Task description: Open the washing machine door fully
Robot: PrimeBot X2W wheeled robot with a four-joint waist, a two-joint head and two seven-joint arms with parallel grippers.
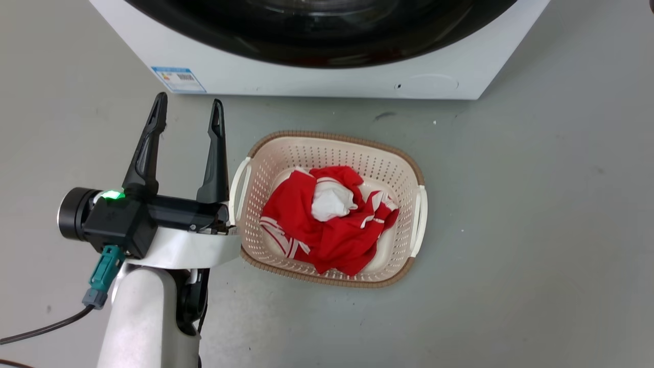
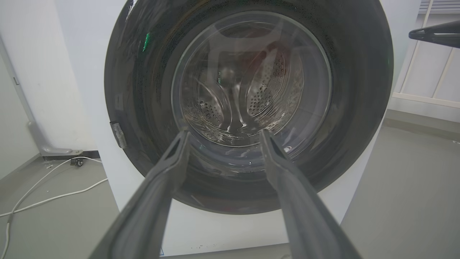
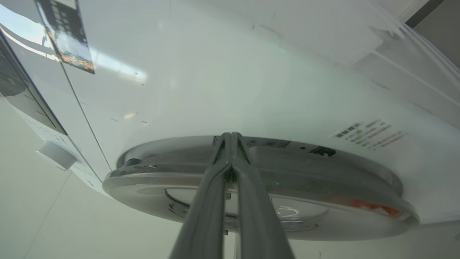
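The white washing machine (image 1: pixel 327 82) stands at the top of the head view, and the black rim of the washing machine door (image 1: pixel 322 46) lies against its front. My left gripper (image 1: pixel 189 110) is open and empty, low in front of the machine's left corner. In the left wrist view my left gripper (image 2: pixel 222 133) points at the door (image 2: pixel 359 108) and its clear glass bowl (image 2: pixel 251 82), without touching. My right gripper (image 3: pixel 231 136) is shut, fingers pressed together, with its tips at the edge of the door (image 3: pixel 323 187), seen side-on.
A beige laundry basket (image 1: pixel 398 158) holding red and white clothing (image 1: pixel 327 225) sits on the grey floor just in front of the machine, right of my left arm. A white cable (image 2: pixel 46 194) trails on the floor by the wall beside the machine.
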